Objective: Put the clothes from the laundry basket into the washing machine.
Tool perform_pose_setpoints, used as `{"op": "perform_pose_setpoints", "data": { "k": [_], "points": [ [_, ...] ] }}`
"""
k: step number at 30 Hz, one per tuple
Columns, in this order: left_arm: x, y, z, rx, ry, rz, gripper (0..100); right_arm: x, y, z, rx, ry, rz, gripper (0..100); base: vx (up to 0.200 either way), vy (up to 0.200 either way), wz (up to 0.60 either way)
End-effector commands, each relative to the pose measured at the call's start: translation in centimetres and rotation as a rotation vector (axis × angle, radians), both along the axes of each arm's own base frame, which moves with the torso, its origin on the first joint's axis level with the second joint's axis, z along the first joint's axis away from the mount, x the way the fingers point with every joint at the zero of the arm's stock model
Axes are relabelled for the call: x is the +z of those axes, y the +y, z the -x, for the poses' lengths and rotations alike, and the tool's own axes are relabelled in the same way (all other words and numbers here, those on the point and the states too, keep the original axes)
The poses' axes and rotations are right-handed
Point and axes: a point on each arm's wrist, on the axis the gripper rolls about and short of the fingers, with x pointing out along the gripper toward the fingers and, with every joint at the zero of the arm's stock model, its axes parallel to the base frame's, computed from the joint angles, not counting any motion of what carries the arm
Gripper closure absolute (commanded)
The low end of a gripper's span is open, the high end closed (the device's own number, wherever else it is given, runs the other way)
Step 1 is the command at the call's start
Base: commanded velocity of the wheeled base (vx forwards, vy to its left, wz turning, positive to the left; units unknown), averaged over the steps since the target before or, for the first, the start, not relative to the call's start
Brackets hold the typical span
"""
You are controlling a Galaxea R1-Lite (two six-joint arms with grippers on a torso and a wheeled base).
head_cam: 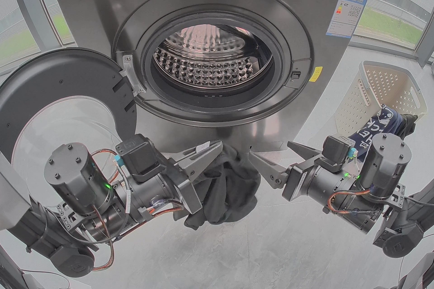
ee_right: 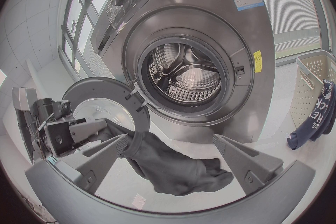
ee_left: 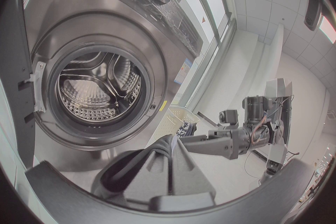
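Observation:
A dark grey garment (head_cam: 230, 190) hangs below the washing machine's open drum (head_cam: 210, 62), with my left gripper (head_cam: 216, 149) shut on its top edge. In the left wrist view the cloth (ee_left: 122, 168) bunches around the shut fingers (ee_left: 182, 165). My right gripper (head_cam: 276, 160) is open just right of the garment, not touching it; the right wrist view shows the garment (ee_right: 175, 168) hanging between and beyond its spread fingers (ee_right: 241, 158). A navy printed garment (head_cam: 379, 123) drapes over the rim of the beige laundry basket (head_cam: 389, 82) at the right.
The machine's round door (head_cam: 58, 95) stands swung open to the left, behind my left arm. The basket sits on the floor against the machine's right side. Pale bare floor (head_cam: 253, 249) lies under both arms.

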Motion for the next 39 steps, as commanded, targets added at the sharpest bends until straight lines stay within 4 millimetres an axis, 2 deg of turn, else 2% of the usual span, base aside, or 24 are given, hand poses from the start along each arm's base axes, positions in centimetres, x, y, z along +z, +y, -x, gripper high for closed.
{"op": "perform_pose_setpoints", "data": {
  "k": [1,8,24,34,39],
  "points": [
    [0.9,-0.4,-0.3,-0.001,-0.03,0.027,100,-0.5,-0.1,-0.1,-0.007,0.014,0.014,0,0.0,0.0,0.0],
    [1.5,-0.4,-0.4,-0.002,-0.046,0.043,100,-1.2,-0.2,-0.1,-0.008,0.019,0.054,0,0.0,0.0,0.0],
    [1.9,-0.3,0.0,-0.021,-0.062,0.051,100,-2.4,-1.1,-2.9,-0.069,0.001,0.074,0,0.0,0.0,0.0],
    [2.1,-0.4,-0.1,-0.02,-0.07,0.056,100,-4.7,0.3,-3.8,-0.046,0.023,0.114,0,0.0,0.0,0.0],
    [2.1,-0.6,0.1,-0.03,-0.067,0.057,100,-5.9,2.0,-3.2,0.002,0.026,0.121,0,0.0,0.0,0.0]
  ]
}}
